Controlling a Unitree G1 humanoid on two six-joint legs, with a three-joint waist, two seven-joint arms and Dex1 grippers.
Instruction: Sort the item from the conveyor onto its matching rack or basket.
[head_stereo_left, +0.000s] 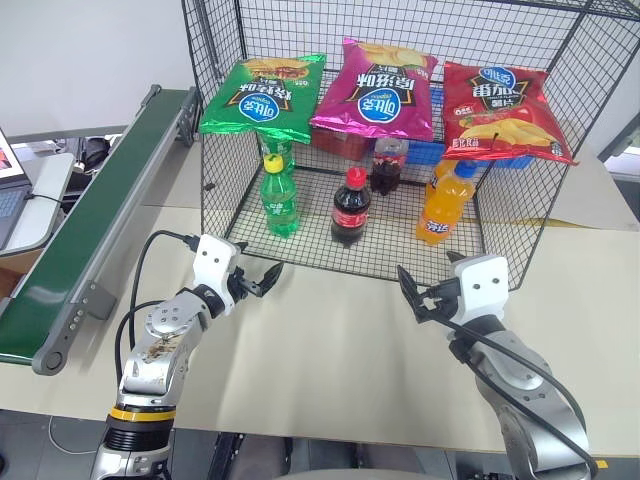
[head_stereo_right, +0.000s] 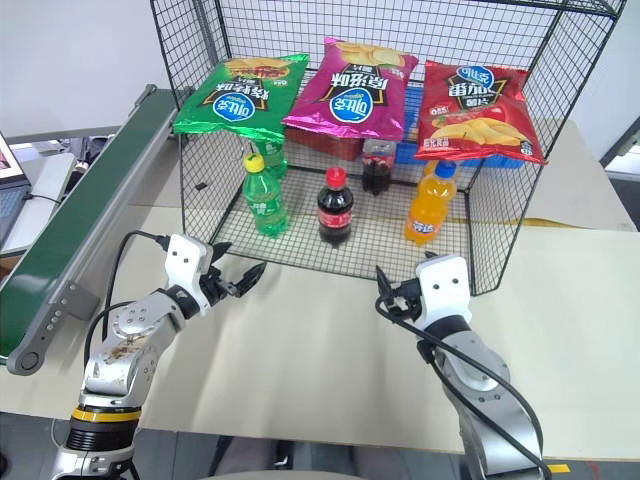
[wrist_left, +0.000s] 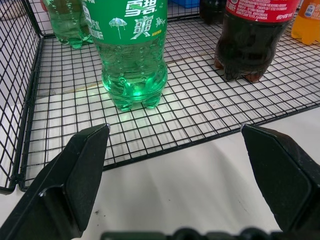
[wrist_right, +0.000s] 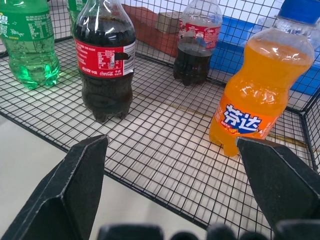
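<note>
Green crisp bag (head_stereo_left: 264, 94) lies on the wire cage (head_stereo_left: 520, 230) top, upper left of frame; conveyor (head_stereo_left: 90, 235) carries nothing visible; left gripper (head_stereo_left: 258, 281) and right gripper (head_stereo_left: 414, 297) hover with jaws apart, holding nothing; placement appears complete; next, await another item.

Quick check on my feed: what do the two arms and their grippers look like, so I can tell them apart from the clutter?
Both arms are silver-grey metal with white housings at the wrists. Each ends in a gripper of two black, wedge-shaped fingers: left gripper, right gripper. Black cables loop along both arms. The left arm has a yellow band near its base and scuffed, worn patches on its shell.
</note>
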